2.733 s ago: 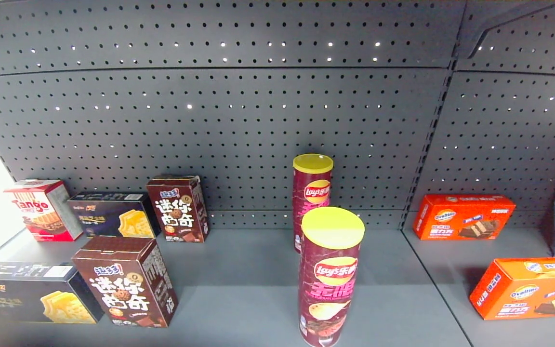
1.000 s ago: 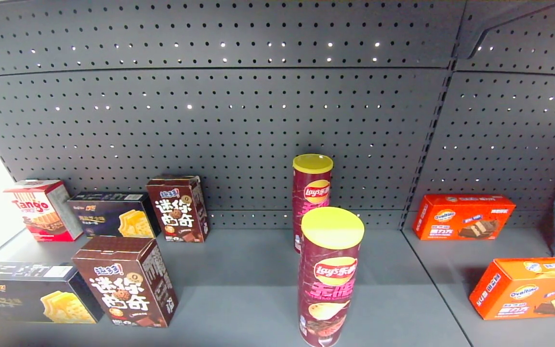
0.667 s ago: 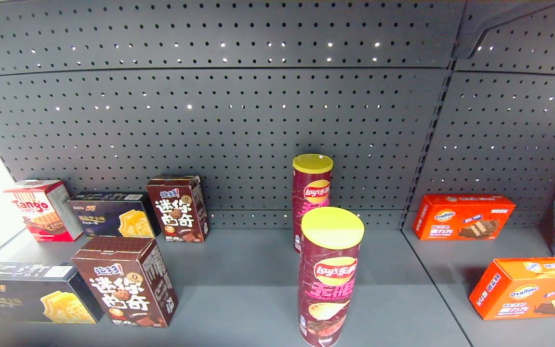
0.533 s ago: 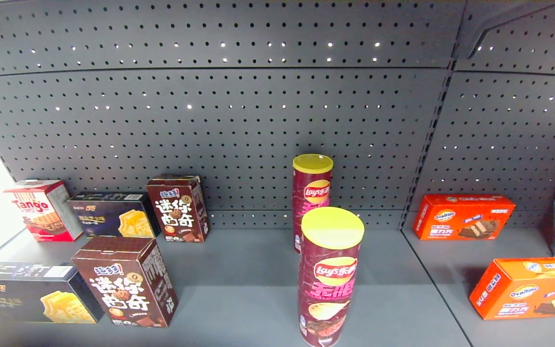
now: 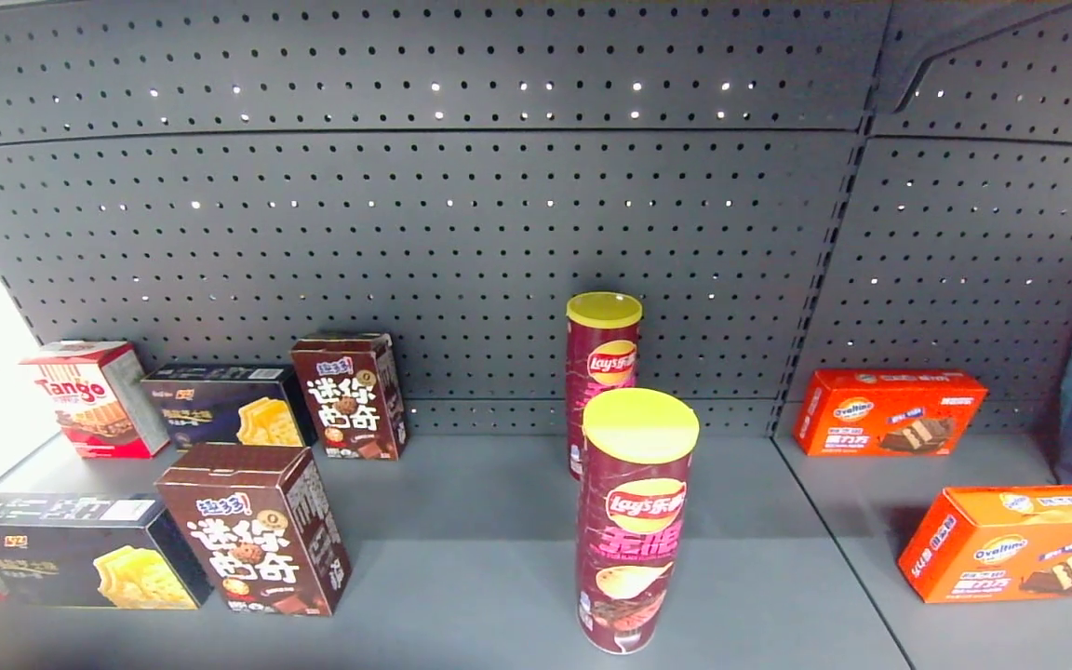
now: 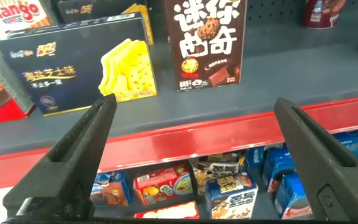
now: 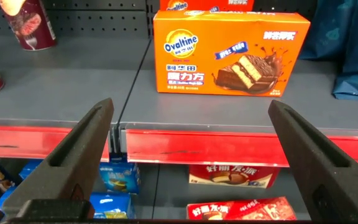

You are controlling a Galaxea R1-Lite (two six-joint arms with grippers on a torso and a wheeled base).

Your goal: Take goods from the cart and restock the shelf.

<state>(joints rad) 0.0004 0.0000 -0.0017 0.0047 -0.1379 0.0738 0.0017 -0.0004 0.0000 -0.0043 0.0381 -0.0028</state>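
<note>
Grippers before the shelf (image 5: 462, 558): left gripper (image 6: 194, 102) and right gripper (image 7: 190, 104), each with fingers spread wide and nothing between them. Both hang in front of the red front edge (image 6: 166, 152) of the shelf, apart from it, at about board height.

Stage, as judged: between placements, with no product in hand. The next move calls for turning to the cart, closing on one item and carrying it to a bare stretch of the board.

Landmark: front chip canister (image 5: 636, 521), upright near the front edge. To its left, the left gripper faces the brown cookie box (image 6: 207, 40) and dark cracker box (image 6: 82, 68). To its right, the right gripper faces the orange wafer box (image 7: 229, 53). Directly behind it, the rear chip canister (image 5: 603, 381) stands against the pegboard (image 5: 406, 233).
</note>
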